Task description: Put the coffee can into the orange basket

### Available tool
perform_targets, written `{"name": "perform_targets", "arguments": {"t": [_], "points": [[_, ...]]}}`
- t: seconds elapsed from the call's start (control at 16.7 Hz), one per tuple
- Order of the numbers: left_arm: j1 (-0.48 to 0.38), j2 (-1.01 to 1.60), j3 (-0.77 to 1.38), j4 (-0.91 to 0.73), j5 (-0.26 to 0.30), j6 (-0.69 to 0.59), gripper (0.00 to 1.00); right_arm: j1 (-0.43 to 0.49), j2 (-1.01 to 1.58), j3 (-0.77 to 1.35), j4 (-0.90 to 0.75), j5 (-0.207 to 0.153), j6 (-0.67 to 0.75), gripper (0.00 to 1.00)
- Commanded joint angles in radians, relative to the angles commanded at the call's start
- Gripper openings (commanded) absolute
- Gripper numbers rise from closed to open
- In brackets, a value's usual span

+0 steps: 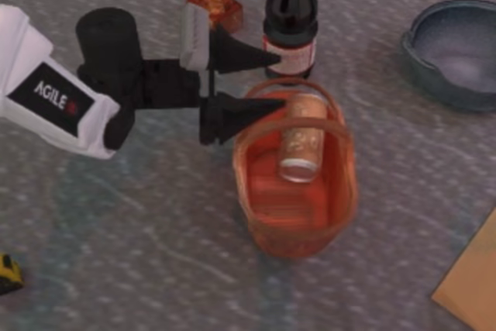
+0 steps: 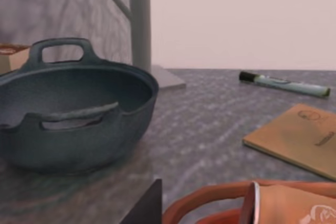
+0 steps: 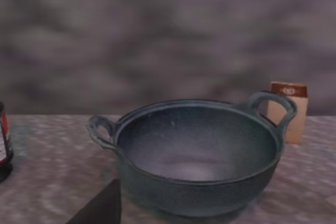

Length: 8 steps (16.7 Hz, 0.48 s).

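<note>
Just past the fingertips of the left gripper (image 1: 271, 81), the coffee can (image 1: 302, 136) lies on its side inside the orange basket (image 1: 341, 191), under the basket's thin arched handle, with one end toward the fingers and the other toward the basket's middle. The gripper's two dark fingers stand spread apart and hold nothing; the nearer one reaches over the basket's rim close beside the can, though whether it touches the can cannot be told, and the farther one points at the dark bottle (image 1: 291, 17) standing just beyond the basket. The left wrist view agrees, showing the can's pale end and the basket handle right below the camera. So the main work looks done: the can is in the basket and released. What seems left is only for the left arm to draw back clear of the rim and handle without nudging the basket or the bottle. The right arm is out of the top view, parked near the blue-grey bowl (image 3: 199, 156).
</note>
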Motion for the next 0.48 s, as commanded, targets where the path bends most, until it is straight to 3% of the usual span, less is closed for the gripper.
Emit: {"name": "perform_targets", "arguments": {"t": [0.48], "points": [[0.0, 0.0, 0.0, 0.0, 0.0, 0.0, 1.0, 0.0, 0.0, 0.0, 0.0, 0.0, 0.0, 1.0]]}}
